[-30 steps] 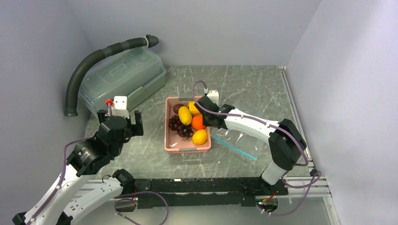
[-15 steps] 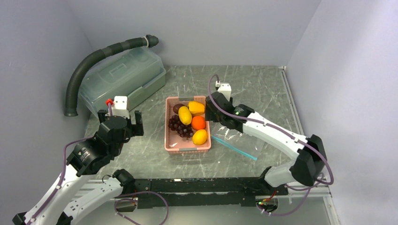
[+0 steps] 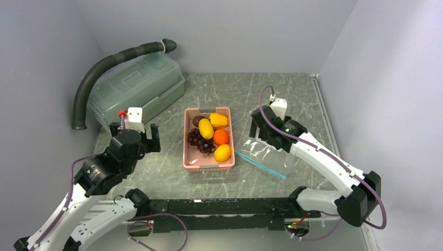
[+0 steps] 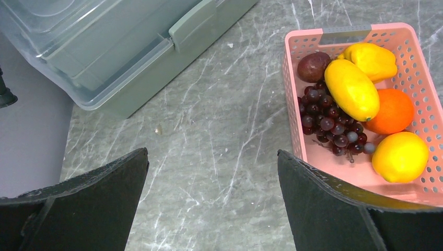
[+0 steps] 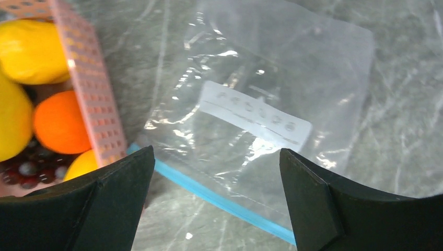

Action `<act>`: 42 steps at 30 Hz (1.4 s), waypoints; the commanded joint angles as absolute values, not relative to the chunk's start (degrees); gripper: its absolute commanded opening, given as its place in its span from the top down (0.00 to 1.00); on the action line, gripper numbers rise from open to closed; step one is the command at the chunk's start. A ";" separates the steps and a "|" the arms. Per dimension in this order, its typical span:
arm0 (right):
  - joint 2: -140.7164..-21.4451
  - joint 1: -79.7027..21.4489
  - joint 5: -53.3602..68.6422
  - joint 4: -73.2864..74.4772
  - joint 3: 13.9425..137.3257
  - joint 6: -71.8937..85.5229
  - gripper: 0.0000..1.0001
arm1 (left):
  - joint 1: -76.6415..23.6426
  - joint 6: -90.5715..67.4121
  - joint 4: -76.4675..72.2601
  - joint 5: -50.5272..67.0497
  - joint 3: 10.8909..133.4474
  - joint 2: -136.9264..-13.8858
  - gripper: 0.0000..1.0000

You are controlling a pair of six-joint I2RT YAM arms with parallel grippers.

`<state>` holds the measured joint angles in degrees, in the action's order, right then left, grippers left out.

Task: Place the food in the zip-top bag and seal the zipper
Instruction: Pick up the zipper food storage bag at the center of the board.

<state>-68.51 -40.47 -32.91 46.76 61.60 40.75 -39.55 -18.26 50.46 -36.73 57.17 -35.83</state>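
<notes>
Fruit (image 3: pixel 209 137), from above: all in the pink basket (image 3: pixel 186 157) near the middle of the desk, none carried across yet. Bag (image 3: pixel 267 156) flat on the desk just right of the basket, toward the near edge, blue strip (image 3: pixel 259 164) along its near side, nothing inside. Right gripper (image 3: pixel 258 128): over the basket's far right corner a second ago, since swung rightward with nothing in it, and hung above the bag's far end, jaws spread. Left gripper (image 3: pixel 133 127): unmoved on the left side of the desk, jaws wide apart, nothing held, near the lidded box (image 3: pixel 137 86) in the far left corner.

From the left wrist: spread fingers (image 4: pixel 94 209) over bare desk, basket to their right with grapes (image 4: pixel 326 117), orange (image 4: pixel 394 110), three yellow pieces and a brown ball (image 4: pixel 312 65).

From the right wrist: parted fingers (image 5: pixel 78 209) framing the bag's white label (image 5: pixel 256 115), apparently not touching the plastic. One end of the strip just beside the basket's corner. Mouth pressed shut or loose: impossible to tell.

Judged from the shift: bag to be dealt with first, fruit after. Likely needed next: a descent onto the strip edge to lift the mouth open. Task barely begun.
</notes>
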 commanded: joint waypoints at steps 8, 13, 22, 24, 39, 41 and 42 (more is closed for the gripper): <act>-65.17 -31.16 -32.14 48.52 56.85 42.11 0.00 | -39.28 -17.83 47.69 -35.03 57.56 -34.56 0.01; -69.89 -29.57 -31.42 45.68 59.77 40.43 0.00 | -39.35 -17.80 47.69 -34.96 57.53 -34.53 0.01; -80.24 -27.40 -33.35 41.92 67.14 37.46 0.00 | -39.37 -17.75 47.68 -35.33 57.33 -34.27 0.01; -82.45 -27.08 -33.43 41.00 69.05 36.74 0.00 | -39.27 -17.80 47.73 -35.40 57.37 -34.38 0.01; -98.26 -25.24 -35.76 40.68 80.55 34.45 0.01 | -39.28 -17.83 47.83 -36.01 57.31 -34.07 0.01; -99.96 -25.10 -36.04 40.58 81.29 34.45 0.02 | -39.23 -17.79 47.81 -35.96 57.30 -34.10 0.01; -100.58 -25.05 -36.16 40.42 81.44 34.45 0.03 | -39.27 -17.78 47.81 -35.97 57.30 -34.08 0.01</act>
<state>-98.56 -25.52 -33.91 41.45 78.50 35.03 -39.44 -18.11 50.19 -35.42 57.17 -34.63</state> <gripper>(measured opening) 0.983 0.988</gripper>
